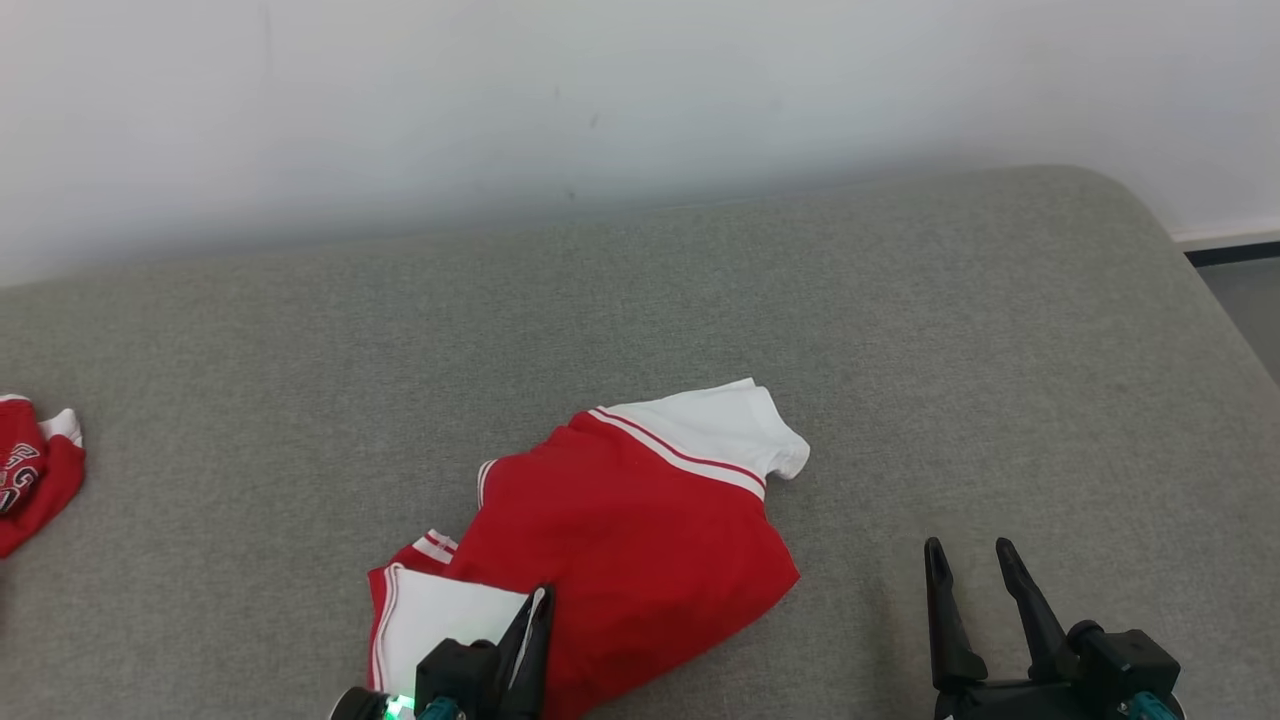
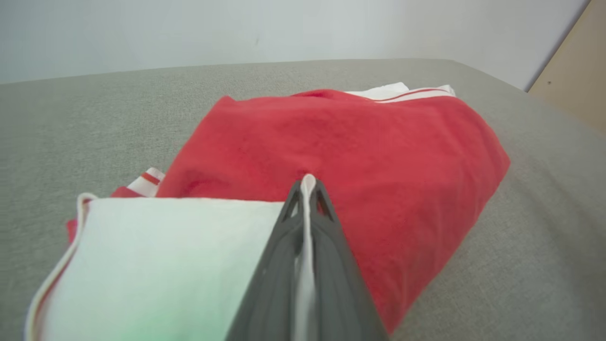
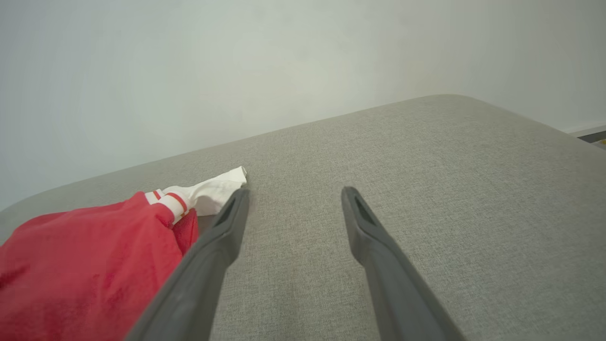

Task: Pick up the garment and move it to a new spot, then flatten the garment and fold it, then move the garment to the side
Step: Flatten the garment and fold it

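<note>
Grey woven fabric covers the broad padded counter before us, and a plain pale wall rises behind its far edge. Our red and white sports garment with striped trim lies near the counter's front, slightly left of centre. It is bunched and doubled over itself, with one white panel pointing toward the wall and another at the near edge.

Our left pincer is clamped on that near white panel. In the left wrist view its two fingers are pressed together, with a thin white hem pinched between them right up to the tips. Our right pincer sits apart from the cloth on bare counter, its fingers spread and holding nothing. In the right wrist view the left finger tip lies just beside the far white panel. A second crumpled red garment with lettering rests at the counter's far left edge.

We judge that we are in the flattening stage, since the garment is not yet spread smooth. Next we probably need the right pincer to close on the opposite edge, so both arms can pull the cloth taut without dragging the whole heap.
</note>
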Motion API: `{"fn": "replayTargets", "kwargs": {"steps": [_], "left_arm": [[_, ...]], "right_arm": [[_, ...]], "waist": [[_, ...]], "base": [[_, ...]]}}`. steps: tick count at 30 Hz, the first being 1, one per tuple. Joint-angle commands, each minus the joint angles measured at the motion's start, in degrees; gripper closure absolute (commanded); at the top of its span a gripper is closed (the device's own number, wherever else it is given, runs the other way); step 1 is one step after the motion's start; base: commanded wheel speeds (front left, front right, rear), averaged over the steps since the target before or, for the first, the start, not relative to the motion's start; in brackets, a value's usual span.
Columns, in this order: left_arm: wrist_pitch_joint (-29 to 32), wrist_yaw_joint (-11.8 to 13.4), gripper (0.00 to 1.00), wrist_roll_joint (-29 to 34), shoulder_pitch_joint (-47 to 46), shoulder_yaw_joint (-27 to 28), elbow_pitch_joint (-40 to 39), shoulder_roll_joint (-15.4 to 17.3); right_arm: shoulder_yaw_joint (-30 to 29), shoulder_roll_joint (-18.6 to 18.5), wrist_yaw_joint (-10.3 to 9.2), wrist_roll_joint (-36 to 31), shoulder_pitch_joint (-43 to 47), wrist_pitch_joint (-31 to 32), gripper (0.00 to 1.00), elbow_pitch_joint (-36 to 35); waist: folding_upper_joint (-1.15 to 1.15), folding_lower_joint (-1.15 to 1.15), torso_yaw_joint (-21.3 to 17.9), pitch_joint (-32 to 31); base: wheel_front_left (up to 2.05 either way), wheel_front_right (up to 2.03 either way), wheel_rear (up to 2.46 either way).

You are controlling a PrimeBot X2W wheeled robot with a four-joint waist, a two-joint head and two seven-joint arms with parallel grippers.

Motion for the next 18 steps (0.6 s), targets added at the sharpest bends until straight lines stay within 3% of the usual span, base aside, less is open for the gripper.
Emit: {"fn": "replayTargets", "kwargs": {"steps": [1,9,13,18], "left_arm": [[-0.19,-0.35,1.0,-1.02,-0.24,0.07,-0.98,-0.01],[-0.19,-0.61,1.0,-3.0,0.61,2.88,-9.91,0.22],[-0.19,0.56,1.0,-3.82,2.06,7.21,-14.71,2.43],[-0.19,1.86,1.0,-5.05,4.63,12.77,-14.96,5.4]], "right_arm": [[-0.04,0.1,-0.13,0.5,0.19,-0.02,0.0,-0.13],[-0.73,0.09,-0.13,0.83,1.15,-0.02,0.0,-0.16],[-0.54,0.1,-0.13,1.21,1.15,-0.02,0.0,0.02],[0.47,0.06,-0.13,1.44,0.49,-0.02,0.0,0.39]], "waist": [[0.0,-0.01,0.72,-0.44],[0.0,-0.01,5.11,-1.46],[0.0,-0.01,7.38,-1.67],[0.0,-0.01,8.29,-1.55]], "base": [[0.0,0.0,0.0],[0.0,0.0,0.0],[0.0,0.0,0.0],[0.0,0.0,0.0]]}}
